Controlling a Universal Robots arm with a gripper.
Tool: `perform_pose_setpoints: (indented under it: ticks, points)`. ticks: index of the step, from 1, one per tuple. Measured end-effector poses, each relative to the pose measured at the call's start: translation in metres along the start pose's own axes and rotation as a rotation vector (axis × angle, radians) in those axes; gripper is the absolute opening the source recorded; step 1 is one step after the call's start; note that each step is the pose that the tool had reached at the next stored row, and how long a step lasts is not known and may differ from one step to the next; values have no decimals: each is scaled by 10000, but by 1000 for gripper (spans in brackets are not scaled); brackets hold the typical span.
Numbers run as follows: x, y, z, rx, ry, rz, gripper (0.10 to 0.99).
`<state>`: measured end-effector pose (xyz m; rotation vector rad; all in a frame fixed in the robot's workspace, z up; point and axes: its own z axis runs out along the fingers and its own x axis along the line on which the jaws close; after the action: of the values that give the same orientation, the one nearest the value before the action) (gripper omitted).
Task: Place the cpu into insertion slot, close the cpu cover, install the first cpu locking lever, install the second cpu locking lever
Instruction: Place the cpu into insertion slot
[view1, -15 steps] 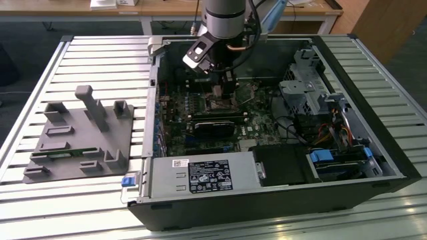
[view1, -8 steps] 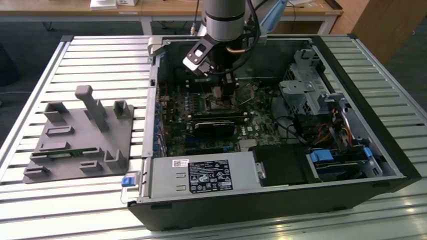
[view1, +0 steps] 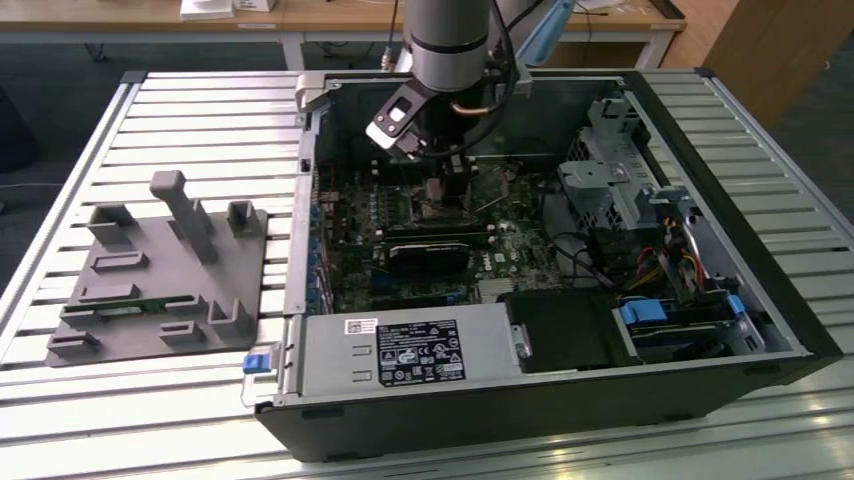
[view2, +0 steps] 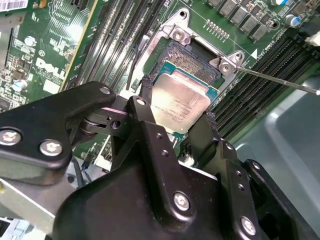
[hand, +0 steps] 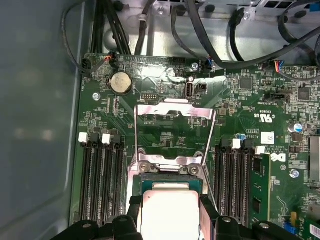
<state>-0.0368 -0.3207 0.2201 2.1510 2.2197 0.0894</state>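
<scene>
We found the cpu (view2: 182, 102) pinched between the two fingers (view2: 146, 86) of the hand (view2: 176, 107), its dull metallic top facing up toward the wrist and its body directly beneath the hand. The hand was clenched on the chip, open no wider than the chip itself, with a padded tip pressed to each of two opposite edges. We took that edge grip as a way to keep the chip's underside free. The chip lay over the insertion slot (view2: 192, 57), whose dark centre showed just past the chip's far edge. Whether it was seated or a little above, we could not tell. In the first wrist view the cpu cover (hand: 175, 112) stood swung back beyond the fingertips, its window framing bare motherboard (hand: 240, 100). In our judgement that left the slot open from above. A thin locking lever (view2: 280, 82) ran off to one side of the hand, released and clear of the socket's silvery rim. Long memory slots (view2: 125, 40) flanked the socket on either side of the fingers. Further out, the hand reached down into the open computer case (view1: 534, 410), which lay on the slatted bench (view1: 200, 120), with a grey fixture (view1: 147, 290) well apart from the hand.
</scene>
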Motion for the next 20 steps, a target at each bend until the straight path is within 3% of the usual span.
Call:
perform_pose_setpoints:
  ticks: [11, 20]
  points:
    - [1, -43, 118, 0, -8, 105, 541]
    - [1, -47, 168, 0, -15, 160, 541]
